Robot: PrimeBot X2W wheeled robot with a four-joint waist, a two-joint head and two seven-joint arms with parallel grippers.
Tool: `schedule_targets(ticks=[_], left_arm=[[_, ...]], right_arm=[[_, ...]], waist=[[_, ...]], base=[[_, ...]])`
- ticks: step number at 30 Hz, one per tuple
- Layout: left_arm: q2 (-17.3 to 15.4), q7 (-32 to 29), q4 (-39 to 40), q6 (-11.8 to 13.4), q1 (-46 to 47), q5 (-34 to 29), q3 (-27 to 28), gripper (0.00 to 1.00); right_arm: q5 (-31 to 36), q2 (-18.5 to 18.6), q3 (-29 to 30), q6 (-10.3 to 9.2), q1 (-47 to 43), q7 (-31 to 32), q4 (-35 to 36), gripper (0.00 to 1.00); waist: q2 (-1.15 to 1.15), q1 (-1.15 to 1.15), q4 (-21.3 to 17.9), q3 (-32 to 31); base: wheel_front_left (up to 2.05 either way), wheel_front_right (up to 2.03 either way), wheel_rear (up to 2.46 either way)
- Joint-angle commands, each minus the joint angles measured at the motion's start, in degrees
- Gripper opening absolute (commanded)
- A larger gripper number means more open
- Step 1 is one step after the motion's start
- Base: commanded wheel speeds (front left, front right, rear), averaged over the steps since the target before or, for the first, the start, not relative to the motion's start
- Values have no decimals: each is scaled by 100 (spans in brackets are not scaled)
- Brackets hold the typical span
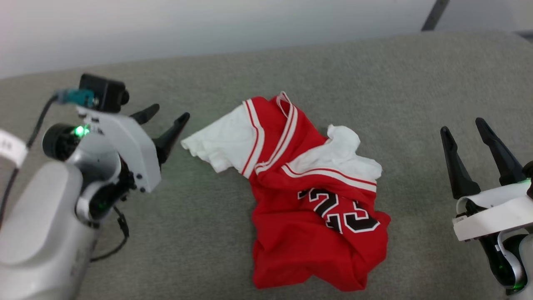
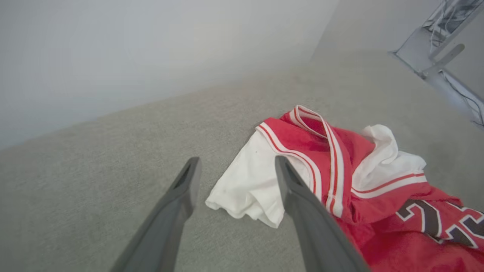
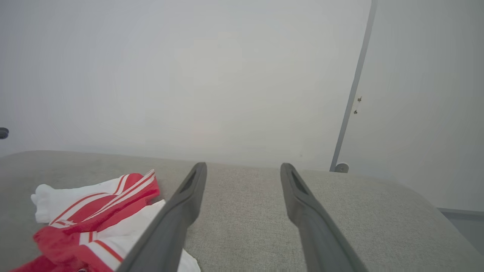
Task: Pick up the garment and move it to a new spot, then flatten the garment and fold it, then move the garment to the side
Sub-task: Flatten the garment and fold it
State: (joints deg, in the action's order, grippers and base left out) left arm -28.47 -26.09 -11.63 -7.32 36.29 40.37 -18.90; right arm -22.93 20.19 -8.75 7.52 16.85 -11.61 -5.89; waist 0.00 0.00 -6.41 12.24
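Lying crumpled at the centre of the head view, the garment (image 1: 308, 208) rests on the grey cloth-covered worktop (image 1: 187, 216), number side up, one white sleeve (image 1: 225, 141) spread toward the left of the frame. The left hand (image 1: 170, 111) hovers just beside that sleeve, fingers apart and empty. The right hand (image 1: 462, 126) waits at the right edge of the frame, well apart from the cloth, its fingers likewise apart and holding nothing.

The step in hand looks like the first pickup. In the left wrist view the sleeve (image 2: 245, 189) sits between the left hand's (image 2: 237, 160) fingers, so a low, shallow pinch on the sleeve or the striped shoulder seam would likely catch a firm layer. Grabbing a loose single fold risks dragging the bundle tighter.

Bare worktop lies to the left, to the right and above the garment, giving room to shift it. The far edge meets a pale wall at the top of the frame, so a move upward is the most limited.
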Motion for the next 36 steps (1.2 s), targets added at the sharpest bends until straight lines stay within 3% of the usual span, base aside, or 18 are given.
schedule_targets(ticks=[1,11,19,20,21,22,23,29,36], left_arm=[[-44,-189,-155,-15,193,149,-70,100],[-182,-1365,-1804,57,1031,353,-623,100],[108,-1673,-2737,98,1166,532,-689,100],[148,-1748,-2825,102,1157,577,-712,83],[198,-1813,-2890,96,1151,624,-731,44],[252,-1901,-2942,81,1149,662,-747,33],[288,-2012,-2990,74,1146,711,-768,0],[434,-2350,-3045,44,1150,888,-833,0],[277,-2209,-2913,72,1200,835,-796,0]], right_arm=[[53,-49,28,-6,-63,43,50,100],[98,-192,107,-6,72,2,228,100],[144,-178,188,-6,137,-9,199,100],[133,-179,195,-6,141,-4,197,100],[142,-170,199,-6,146,3,196,100],[149,-173,206,-6,155,17,196,100],[151,-179,219,-6,162,31,196,100],[220,-189,289,-6,178,120,214,100],[160,-203,297,-6,121,218,251,100]], waist=[[0,0,-309,371],[0,0,-572,887],[0,0,-585,998],[0,0,-579,1002],[0,0,-568,1004],[0,0,-555,1001],[0,0,-543,996],[0,0,-460,948],[0,0,-339,868]], base=[[0,0,0],[0,0,0],[0,0,0],[0,0,0],[0,0,0],[0,0,0],[0,0,0],[0,0,0],[0,0,0]])
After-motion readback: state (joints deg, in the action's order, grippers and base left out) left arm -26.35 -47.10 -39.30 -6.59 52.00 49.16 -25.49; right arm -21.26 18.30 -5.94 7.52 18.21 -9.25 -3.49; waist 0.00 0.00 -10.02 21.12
